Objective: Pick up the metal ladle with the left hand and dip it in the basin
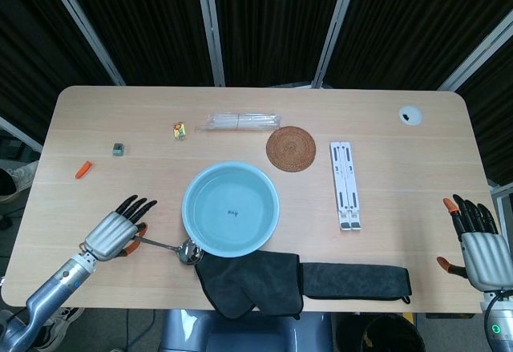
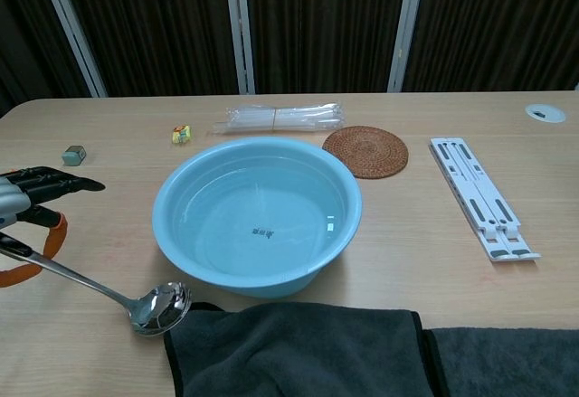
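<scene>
The metal ladle [image 1: 164,246] has a plain metal grip and a shiny bowl [image 2: 161,307]. My left hand [image 1: 112,228] holds it by the grip, at the table's front left, with the other fingers stretched out. At the left edge of the chest view the left hand [image 2: 27,193] shows only partly. The ladle's bowl hangs just left of the dark cloth's corner, in front of the basin and outside it. The light blue basin [image 1: 187,208] holds water and stands mid-table [image 2: 271,279]. My right hand [image 1: 479,241] is open at the front right edge, holding nothing.
A dark grey cloth [image 1: 248,281] lies along the front edge, touching the basin. Behind the basin are a woven coaster [image 1: 291,148], a clear plastic packet [image 1: 240,120] and a white folding stand [image 1: 345,185]. Small bits lie at far left: a grey block [image 1: 118,150] and an orange piece [image 1: 82,169].
</scene>
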Available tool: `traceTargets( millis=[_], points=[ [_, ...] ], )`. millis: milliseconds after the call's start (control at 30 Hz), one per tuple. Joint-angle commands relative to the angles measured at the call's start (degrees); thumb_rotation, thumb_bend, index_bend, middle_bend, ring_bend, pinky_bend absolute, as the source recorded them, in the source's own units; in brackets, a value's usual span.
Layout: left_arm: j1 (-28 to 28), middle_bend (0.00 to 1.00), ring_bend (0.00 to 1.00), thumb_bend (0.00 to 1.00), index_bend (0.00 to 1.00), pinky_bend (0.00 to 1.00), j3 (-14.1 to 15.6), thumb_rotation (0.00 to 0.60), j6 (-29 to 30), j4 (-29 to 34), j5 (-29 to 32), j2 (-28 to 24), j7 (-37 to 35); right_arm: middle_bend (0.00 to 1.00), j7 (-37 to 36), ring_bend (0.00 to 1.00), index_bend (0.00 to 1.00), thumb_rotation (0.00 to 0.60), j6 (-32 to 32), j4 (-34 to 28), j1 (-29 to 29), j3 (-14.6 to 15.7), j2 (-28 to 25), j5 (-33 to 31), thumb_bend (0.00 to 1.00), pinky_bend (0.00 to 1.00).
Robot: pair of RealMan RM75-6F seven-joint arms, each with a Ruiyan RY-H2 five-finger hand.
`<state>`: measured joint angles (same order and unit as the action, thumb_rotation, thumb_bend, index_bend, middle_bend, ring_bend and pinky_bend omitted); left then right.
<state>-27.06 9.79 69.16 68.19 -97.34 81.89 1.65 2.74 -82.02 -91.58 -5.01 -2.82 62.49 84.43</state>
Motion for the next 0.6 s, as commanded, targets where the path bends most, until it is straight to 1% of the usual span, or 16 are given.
traceTargets(
  millis=[33, 300, 600],
  points=[
    [0.89, 0.0, 0.0, 0.46, 0.61, 0.0, 0.57, 0.6, 1.6, 2.79, -1.06, -1.93, 2.06, 0.0, -0.45, 0.0, 0.0, 0.6, -0.43, -0.08, 0.2, 0.09, -0.2, 0.38, 0.0, 0.0],
    [2.25, 0.0, 0.0, 0.47, 0.62, 0.0, 1.03, 0.6, 4.64, 7.66, -3.15, -4.75, 5.62, 0.0, -1.96, 0.0, 0.0, 0.6, -1.64, -0.35, 0.76, 0.4, -0.85, 1.62, 0.0, 0.0],
    [3.26, 0.0, 0.0, 0.47, 0.63, 0.0, 1.33, 0.6, 6.4, 11.12, -4.84, -6.8, 8.31, 0.0, -3.19, 0.0, 0.0, 0.6, -2.4, -0.41, 1.15, 0.68, -1.38, 2.56, 0.0, 0.0]
  ],
)
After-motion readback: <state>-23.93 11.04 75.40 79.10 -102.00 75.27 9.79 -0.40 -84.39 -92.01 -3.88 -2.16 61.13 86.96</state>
